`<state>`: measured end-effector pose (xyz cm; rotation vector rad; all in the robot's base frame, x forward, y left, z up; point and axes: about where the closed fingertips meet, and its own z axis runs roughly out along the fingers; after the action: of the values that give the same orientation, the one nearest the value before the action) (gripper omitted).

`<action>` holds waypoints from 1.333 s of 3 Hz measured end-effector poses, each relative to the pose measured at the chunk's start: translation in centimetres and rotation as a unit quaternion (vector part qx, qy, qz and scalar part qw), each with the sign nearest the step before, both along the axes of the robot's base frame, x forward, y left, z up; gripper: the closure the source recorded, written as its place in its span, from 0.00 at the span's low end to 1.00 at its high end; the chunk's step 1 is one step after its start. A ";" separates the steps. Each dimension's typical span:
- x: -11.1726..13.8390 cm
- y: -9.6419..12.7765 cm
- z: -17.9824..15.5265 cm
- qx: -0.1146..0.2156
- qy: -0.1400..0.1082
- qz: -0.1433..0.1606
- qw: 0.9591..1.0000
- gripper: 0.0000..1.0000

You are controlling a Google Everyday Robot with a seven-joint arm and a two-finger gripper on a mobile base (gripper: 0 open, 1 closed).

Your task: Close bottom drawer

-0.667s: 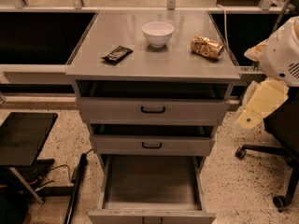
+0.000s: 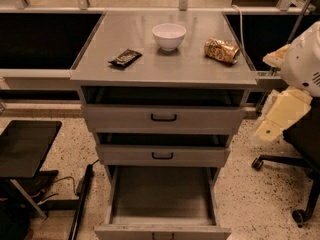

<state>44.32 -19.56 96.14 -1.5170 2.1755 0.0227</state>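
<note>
The bottom drawer is the lowest of three grey drawers in the metal cabinet. It is pulled far out toward me, and its deep grey tray is bare inside. Its front panel lies at the bottom edge of the view, with the handle barely showing. My gripper, cream-coloured, hangs from the white arm to the right of the cabinet. It is level with the top drawer, apart from the cabinet and well above the bottom drawer.
The top drawer and middle drawer stand slightly out. On the cabinet top are a white bowl, a dark snack bar and a crumpled golden bag. An office chair base stands at the right, a black stand at the left.
The arm at the right has shifted very slightly downward. The bottom drawer is as far out as before.
</note>
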 end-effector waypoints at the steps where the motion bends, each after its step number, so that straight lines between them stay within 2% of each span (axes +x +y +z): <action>1: -1.5 -0.1 -3.0 0.037 -0.011 0.013 0.999 0.00; 2: -4.1 0.6 -8.1 0.095 -0.034 0.017 0.995 0.00; 3: -5.1 2.7 -16.2 0.110 -0.036 0.043 0.992 0.00; 4: -6.0 3.8 -27.0 0.069 0.001 0.073 0.995 0.00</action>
<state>38.29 -15.75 69.18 -1.5919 2.0156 0.2174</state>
